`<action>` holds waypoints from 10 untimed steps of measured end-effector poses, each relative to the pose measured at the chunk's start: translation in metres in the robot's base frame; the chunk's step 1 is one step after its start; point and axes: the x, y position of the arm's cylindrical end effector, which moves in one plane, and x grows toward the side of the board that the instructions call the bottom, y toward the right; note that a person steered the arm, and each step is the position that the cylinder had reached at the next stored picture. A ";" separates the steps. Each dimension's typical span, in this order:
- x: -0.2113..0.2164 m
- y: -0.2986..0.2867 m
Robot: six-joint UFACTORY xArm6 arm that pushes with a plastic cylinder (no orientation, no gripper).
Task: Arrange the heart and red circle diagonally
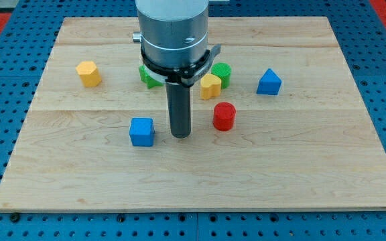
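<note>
Your tip (pixel 180 136) sits on the bench (pixel 300 167) between the blue cube (pixel 141 131) on the view's left and the red cylinder (pixel 224 116) on the view's right, near both, touching neither as far as I can tell. No fingers on this rig, just the rod, so nothing to report as apart or together.

The yellow heart (pixel 210 86) is just above the red cylinder toward the view's top, with a small gap. It touches or overlaps the green cylinder (pixel 222 73) behind it; I can't tell which.

No containers on the bench.

The arm housing (pixel 173 30) hides most of a green block (pixel 149 75) at the view's left of the rod; its shape is unreadable.

A yellow hexagonal block (pixel 88 73) sits far left and a blue triangular block (pixel 269 82) right, both well apart from your tip.
</note>
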 end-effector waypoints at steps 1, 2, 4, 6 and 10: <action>-0.018 0.000; -0.035 0.005; -0.039 0.018; -0.059 0.071; -0.103 0.076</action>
